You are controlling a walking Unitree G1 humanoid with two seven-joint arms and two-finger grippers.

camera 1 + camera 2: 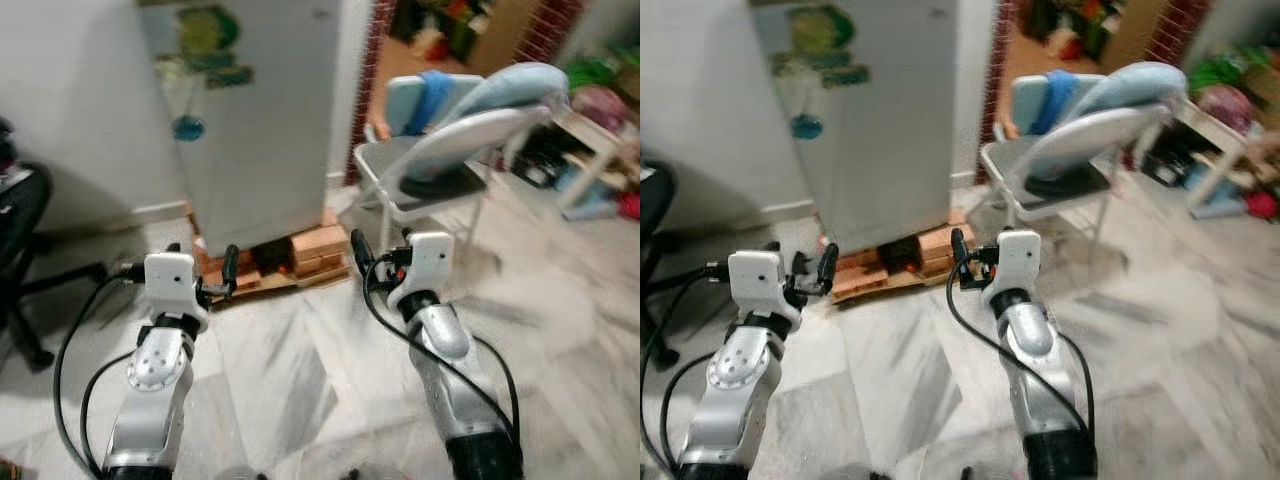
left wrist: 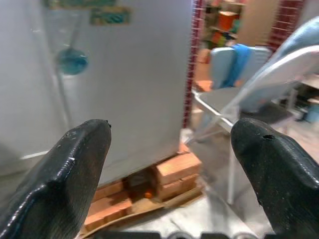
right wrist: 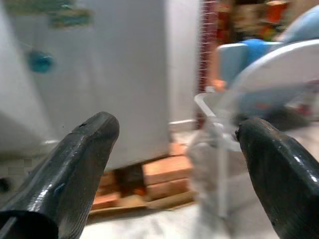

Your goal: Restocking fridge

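A grey fridge (image 1: 262, 120) stands straight ahead with its door closed. Coloured magnets (image 1: 205, 45) are stuck on the door. It rests on bricks (image 1: 312, 250) and a wooden board. Both arms are raised in front of me, short of the fridge. My left gripper (image 1: 205, 268) points at the fridge's lower left part. In the left wrist view the left gripper (image 2: 169, 164) is open with nothing between its fingers. My right gripper (image 1: 383, 258) points toward the fridge's right corner and is open too. The right wrist view shows the right gripper (image 3: 174, 164) empty.
A folding chair (image 1: 430, 170) piled with pale blue cushions (image 1: 500, 90) stands right of the fridge. A black office chair (image 1: 20, 230) is at the far left. Cluttered shelves and bags (image 1: 600, 110) fill the far right. A marble floor (image 1: 300, 370) lies ahead. The picture is blurred.
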